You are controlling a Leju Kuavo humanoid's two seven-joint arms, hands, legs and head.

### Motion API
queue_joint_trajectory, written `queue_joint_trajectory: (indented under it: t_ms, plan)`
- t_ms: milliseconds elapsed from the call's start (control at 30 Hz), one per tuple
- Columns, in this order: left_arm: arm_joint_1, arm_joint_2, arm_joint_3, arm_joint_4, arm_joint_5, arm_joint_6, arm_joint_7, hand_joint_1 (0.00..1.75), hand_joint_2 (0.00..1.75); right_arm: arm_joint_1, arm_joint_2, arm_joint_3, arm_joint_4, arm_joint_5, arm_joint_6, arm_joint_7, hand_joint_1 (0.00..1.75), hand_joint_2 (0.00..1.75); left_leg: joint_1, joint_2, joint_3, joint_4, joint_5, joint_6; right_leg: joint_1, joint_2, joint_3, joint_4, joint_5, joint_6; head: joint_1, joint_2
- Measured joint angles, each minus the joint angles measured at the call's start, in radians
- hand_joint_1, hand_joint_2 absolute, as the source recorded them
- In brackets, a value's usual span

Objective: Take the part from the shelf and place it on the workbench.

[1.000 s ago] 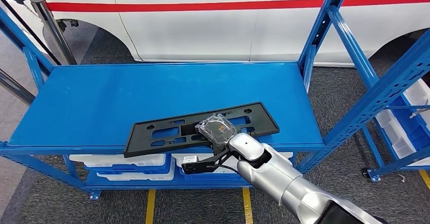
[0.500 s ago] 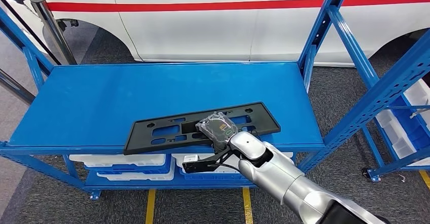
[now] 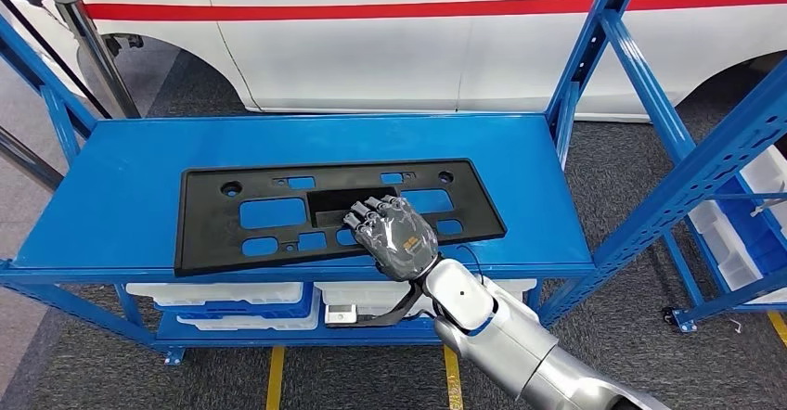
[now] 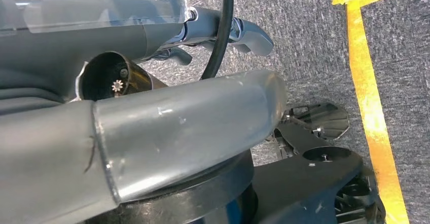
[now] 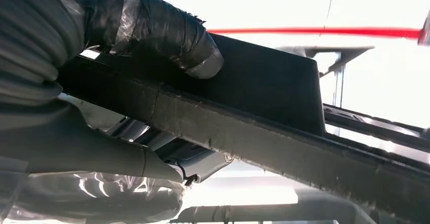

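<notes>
A white car (image 3: 390, 39) with a red stripe stands beyond the right hand (image 3: 394, 237), on the far side of the blue worktop (image 3: 121, 206). More blue racking (image 3: 705, 150) rises to the hand's right. Held up above the worktop is the part (image 3: 269, 215), a long black plate with cut-outs, stretching from just right of the hand well out to its left, its near edge towards the worktop's front edge. The right hand grips the part at that near edge: in the head view the fingers (image 3: 369, 211) lie curled over the top face, and in the right wrist view the thumb (image 5: 167, 31) presses one face while the fingers lie on the other. Below the hand, under the worktop, white bins (image 3: 223, 294) sit on a lower shelf; their contents cannot be told. Similar bins (image 3: 733, 234) sit in the racking to the right. In the left wrist view, whether the left hand (image 4: 192, 31) is open or closed cannot be told.
</notes>
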Motion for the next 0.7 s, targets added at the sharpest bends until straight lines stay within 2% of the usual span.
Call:
queue_joint_trajectory:
  t_ms: [33,167,700]
  plan:
    - [0.000,0.000,0.000,0.000,-0.002,0.000,0.001,0.00,0.00,0.011,0.000,-0.010,-0.013,0.014,-0.010,-0.002,1.75,1.75,0.000,0.000,0.000,0.000,0.000,0.000,0.000,0.000,0.000,0.000,0.000,0.000,0.000,0.000]
    - [-0.002,-0.002,-0.005,0.000,-0.015,0.000,-0.008,0.00,1.75,0.046,-0.003,-0.039,-0.048,0.055,-0.038,-0.006,1.75,1.75,0.000,0.000,0.000,0.000,0.000,0.000,0.000,0.000,0.000,0.000,0.000,0.000,0.000,0.000]
    - [-0.012,-0.003,-0.016,0.000,-0.038,0.002,-0.019,0.00,1.75,0.100,-0.017,-0.076,-0.089,0.084,-0.048,-0.032,1.75,1.75,0.000,0.000,0.000,0.000,0.000,0.000,0.000,0.000,0.000,0.000,0.000,0.000,0.000,0.000]
